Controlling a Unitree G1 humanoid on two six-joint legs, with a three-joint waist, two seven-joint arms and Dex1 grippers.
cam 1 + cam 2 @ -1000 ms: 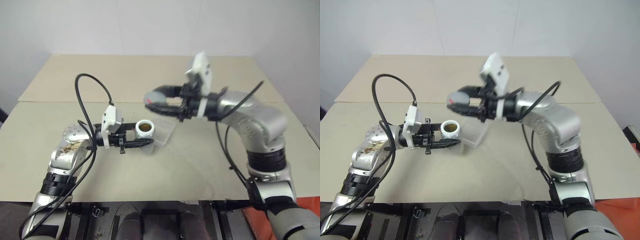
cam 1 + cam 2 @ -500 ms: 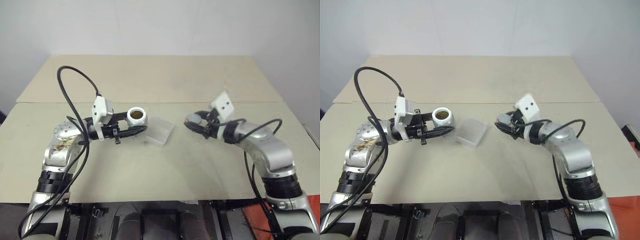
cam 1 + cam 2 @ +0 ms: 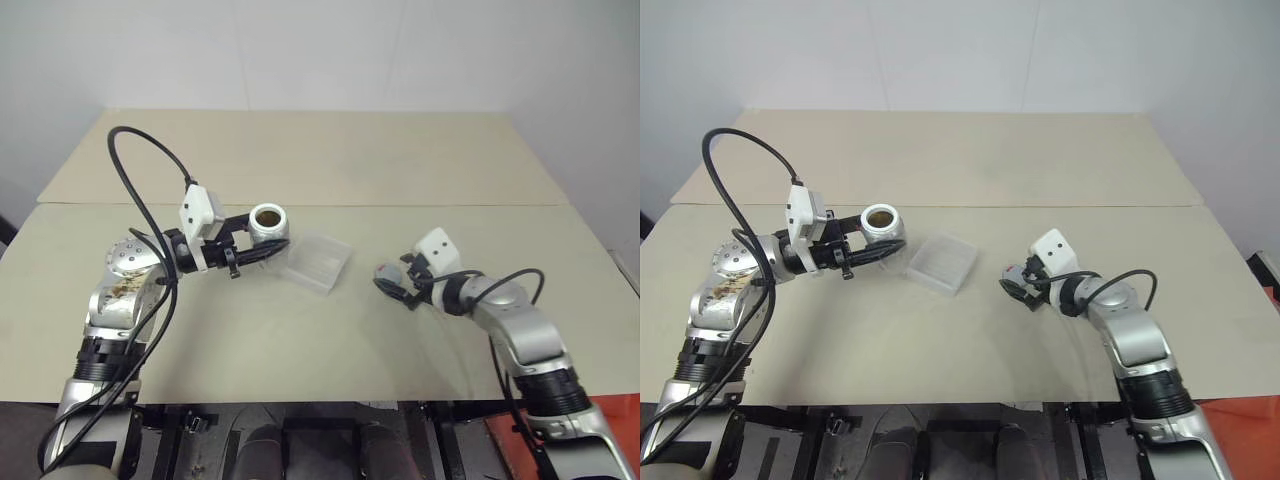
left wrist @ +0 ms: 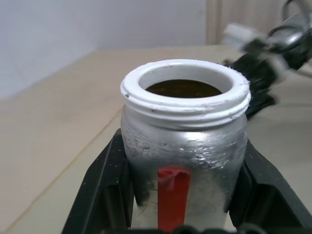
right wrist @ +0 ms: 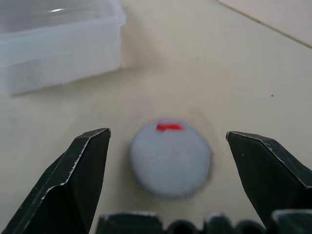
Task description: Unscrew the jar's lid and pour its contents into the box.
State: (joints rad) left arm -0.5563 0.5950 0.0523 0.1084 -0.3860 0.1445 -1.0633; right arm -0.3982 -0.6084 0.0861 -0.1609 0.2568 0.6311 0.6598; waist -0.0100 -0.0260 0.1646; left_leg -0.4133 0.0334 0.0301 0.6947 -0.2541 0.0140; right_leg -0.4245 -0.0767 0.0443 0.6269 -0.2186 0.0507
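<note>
We are holding the jar (image 4: 184, 146) in our left gripper (image 3: 262, 243), lifted above the table (image 3: 300, 340) to the left of the box (image 3: 318, 262). It is sitting upright with its lid off, showing a white threaded rim, a frosted body with a strip of red tape down the front, and something brownish inside (we cannot make out the contents any more closely). The left fingers (image 4: 105, 190) are pressing flat against both sides of the jar, clamped tight around it.

The lid (image 5: 170, 158) is lying flat on the table to the right of the box, a round grey disc with a small red mark near its edge. Our right gripper (image 5: 170, 151) is hanging low over it with its fingers (image 5: 73, 180) spread wide, one on each side, touching nothing. The box is resting clear and shallow between the two arms.
</note>
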